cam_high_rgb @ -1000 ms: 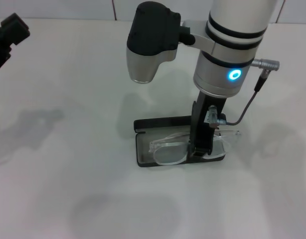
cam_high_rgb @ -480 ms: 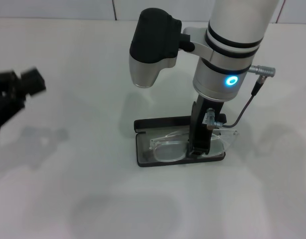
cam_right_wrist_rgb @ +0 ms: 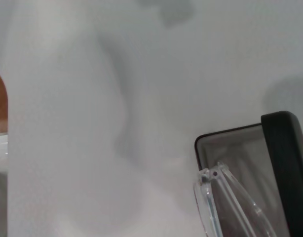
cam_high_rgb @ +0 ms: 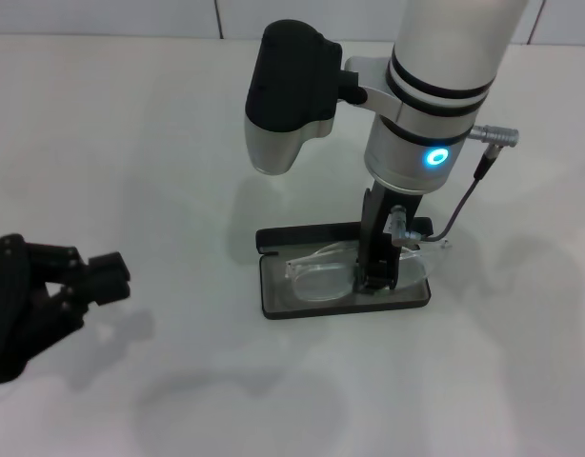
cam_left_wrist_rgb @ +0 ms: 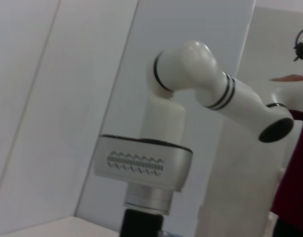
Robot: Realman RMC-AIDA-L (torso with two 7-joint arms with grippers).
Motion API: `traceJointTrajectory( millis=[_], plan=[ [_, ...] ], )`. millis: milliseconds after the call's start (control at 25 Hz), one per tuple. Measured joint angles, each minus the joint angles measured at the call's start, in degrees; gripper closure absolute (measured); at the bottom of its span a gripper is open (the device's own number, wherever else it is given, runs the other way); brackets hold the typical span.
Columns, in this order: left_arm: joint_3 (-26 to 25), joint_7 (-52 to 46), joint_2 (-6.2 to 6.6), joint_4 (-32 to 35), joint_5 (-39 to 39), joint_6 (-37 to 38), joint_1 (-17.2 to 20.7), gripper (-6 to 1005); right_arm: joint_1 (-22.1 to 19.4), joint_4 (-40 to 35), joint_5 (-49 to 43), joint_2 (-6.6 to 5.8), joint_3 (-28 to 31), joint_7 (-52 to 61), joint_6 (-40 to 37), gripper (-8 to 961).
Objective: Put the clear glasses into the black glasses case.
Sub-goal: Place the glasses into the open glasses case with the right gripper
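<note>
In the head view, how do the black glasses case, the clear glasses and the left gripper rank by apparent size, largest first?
1. black glasses case, open on the table, and left gripper: look alike, and the gripper may sit nearer the camera, so unranked.
2. clear glasses, smallest, held just over the case in the right gripper.
</note>
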Motion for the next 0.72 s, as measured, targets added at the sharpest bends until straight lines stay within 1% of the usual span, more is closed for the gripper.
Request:
traceJointTrajectory(
  millis=[40, 320, 720],
  plan=[
    [0.8, 0.0, -0.33, -0.1, 0.0, 0.0, 0.0, 910, 0.0, 0.0, 0.0, 0.0, -0.2, 0.0, 0.4, 832],
    [1.1, 0.1, -1.14, -0.1, 0.3, 0.0, -0.3, 910, -0.5, 0.8, 0.7, 0.0, -1.2, -0.1, 2.0, 832],
    [1.1, 0.2, -1.39, -0.2, 0.9, 0.1, -0.7, 910, -1.0, 2.2, 1.0, 0.0, -2.5, -0.2, 3.9, 832]
  ],
)
